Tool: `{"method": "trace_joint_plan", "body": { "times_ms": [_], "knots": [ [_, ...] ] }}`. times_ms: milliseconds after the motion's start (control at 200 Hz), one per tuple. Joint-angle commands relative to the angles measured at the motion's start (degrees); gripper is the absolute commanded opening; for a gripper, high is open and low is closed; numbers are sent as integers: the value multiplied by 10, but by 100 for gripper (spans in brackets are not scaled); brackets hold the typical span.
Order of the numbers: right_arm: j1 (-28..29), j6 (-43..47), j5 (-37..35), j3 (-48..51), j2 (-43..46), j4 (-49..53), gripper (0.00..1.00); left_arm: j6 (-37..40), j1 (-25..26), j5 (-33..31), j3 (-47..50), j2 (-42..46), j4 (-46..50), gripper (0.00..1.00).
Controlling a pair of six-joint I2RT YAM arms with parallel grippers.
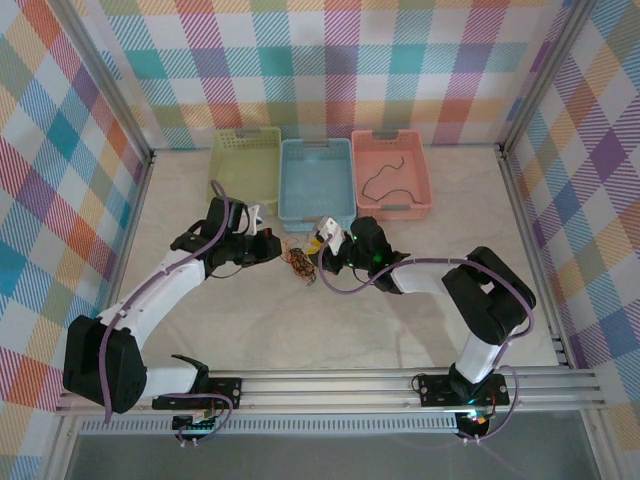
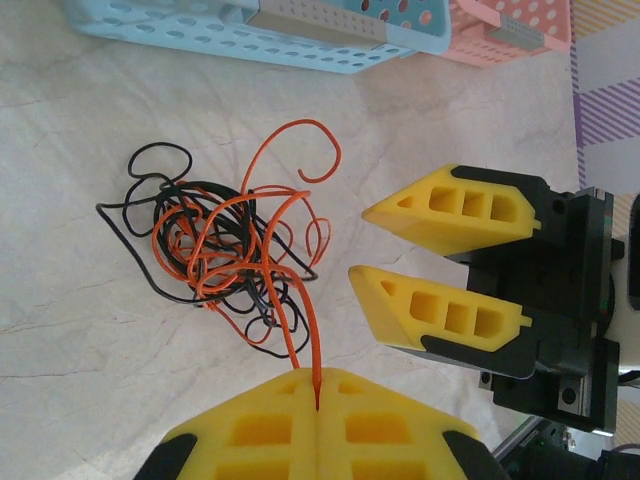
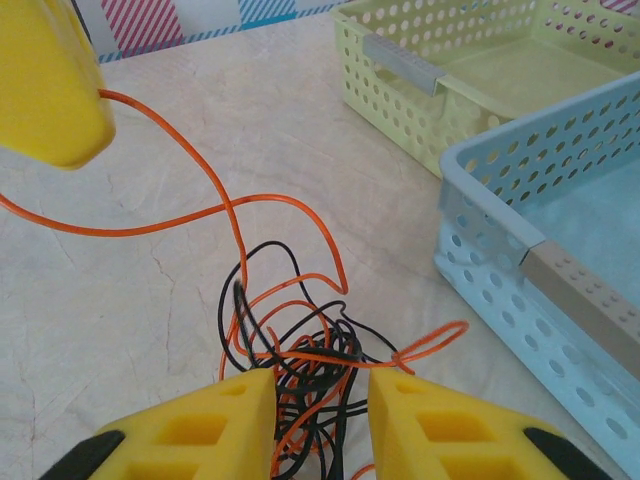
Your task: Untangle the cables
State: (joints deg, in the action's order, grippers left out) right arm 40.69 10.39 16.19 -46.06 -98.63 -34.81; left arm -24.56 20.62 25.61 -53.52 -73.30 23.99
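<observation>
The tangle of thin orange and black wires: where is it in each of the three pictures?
Top external: the tangle lies mid-picture, just below the blue basket.
Left wrist: the tangle left of centre, the blue basket along the top.
Right wrist: the tangle bottom centre, the blue basket at right.
Shared landmark: the blue basket.

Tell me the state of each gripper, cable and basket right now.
left gripper, shut on orange cable end
right gripper, open, straddling the tangle
orange cable, pinched, rest knotted in tangle
tangle, orange and black cables, knotted, on table
green basket, empty
blue basket, empty
pink basket, holds one dark cable
</observation>
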Motion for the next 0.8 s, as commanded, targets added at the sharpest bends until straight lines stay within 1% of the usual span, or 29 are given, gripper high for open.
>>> {"method": "trace_joint_plan", "body": {
  "times_ms": [0, 135, 235, 550, 795],
  "knots": [
    [2, 7, 29, 6, 7, -40, 30, -9, 8, 3, -19, 22, 5, 0],
    [2, 11, 58, 18, 13, -62, 29, -13, 11, 10, -33, 26, 8, 0],
    [2, 14, 72, 14, 10, -55, 29, -11, 14, 10, -48, 25, 17, 0],
    [4, 16, 70, 5, 1, -42, 33, -14, 31, 21, -87, 24, 29, 0],
    [10, 24, 76, -6, -12, -32, 35, -27, 44, 23, -92, 27, 18, 0]
  ]
}}
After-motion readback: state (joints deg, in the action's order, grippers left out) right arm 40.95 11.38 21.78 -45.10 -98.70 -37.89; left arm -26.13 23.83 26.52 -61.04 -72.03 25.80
